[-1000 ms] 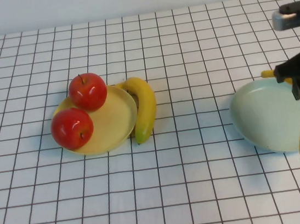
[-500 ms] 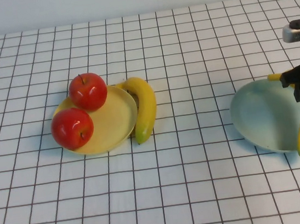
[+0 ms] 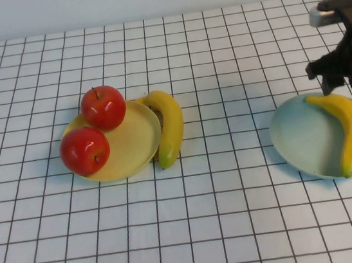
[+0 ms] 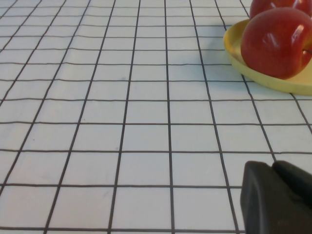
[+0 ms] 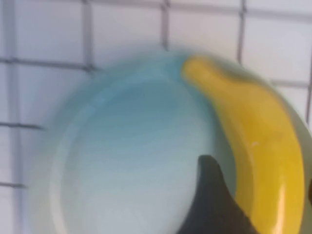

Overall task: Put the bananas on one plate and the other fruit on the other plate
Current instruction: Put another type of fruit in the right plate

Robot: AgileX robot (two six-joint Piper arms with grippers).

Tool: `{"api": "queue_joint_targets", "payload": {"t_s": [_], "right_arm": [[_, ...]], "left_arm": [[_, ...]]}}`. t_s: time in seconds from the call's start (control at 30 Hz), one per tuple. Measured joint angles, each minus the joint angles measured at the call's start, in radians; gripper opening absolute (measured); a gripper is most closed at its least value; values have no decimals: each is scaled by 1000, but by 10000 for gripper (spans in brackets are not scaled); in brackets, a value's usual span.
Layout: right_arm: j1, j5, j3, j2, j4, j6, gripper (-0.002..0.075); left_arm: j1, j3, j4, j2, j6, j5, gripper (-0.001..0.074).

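Banana (image 3: 349,128) on blue-green plate (image 3: 297,138)

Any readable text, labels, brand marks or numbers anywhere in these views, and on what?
None. The apples, the bananas, the yellow plate and the blue-green plate carry no sticker or print. The table shows only a black grid. No marking is readable on the right gripper, above the blue-green plate, or on the left gripper, near the yellow plate.
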Motion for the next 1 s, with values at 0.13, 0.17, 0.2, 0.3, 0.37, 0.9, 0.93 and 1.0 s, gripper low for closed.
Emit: {"api": "queue_joint_targets", "payload": {"t_s": [0.13, 0.17, 0.2, 0.3, 0.37, 0.9, 0.93, 1.0], "right_arm": [[65, 29, -124, -5, 12, 6, 374], [86, 32, -159, -5, 20, 6, 374], [109, 35, -194, 0, 28, 6, 374], [170, 48, -295, 47, 44, 23, 374], [209, 67, -353, 99, 56, 30, 374], [381, 168, -772, 503, 149, 36, 432], [386, 168, -785, 512, 149, 36, 437], [389, 168, -801, 527, 154, 36, 443]], "left_arm": [[0, 0, 0, 0, 0, 0, 1], [0, 0, 0, 0, 0, 0, 1], [0, 0, 0, 0, 0, 0, 1], [0, 0, 0, 0, 0, 0, 1], [0, 0, 0, 0, 0, 0, 1], [0, 0, 0, 0, 0, 0, 1], [0, 0, 0, 0, 0, 0, 1], [0, 0, 0, 0, 0, 0, 1]]}}
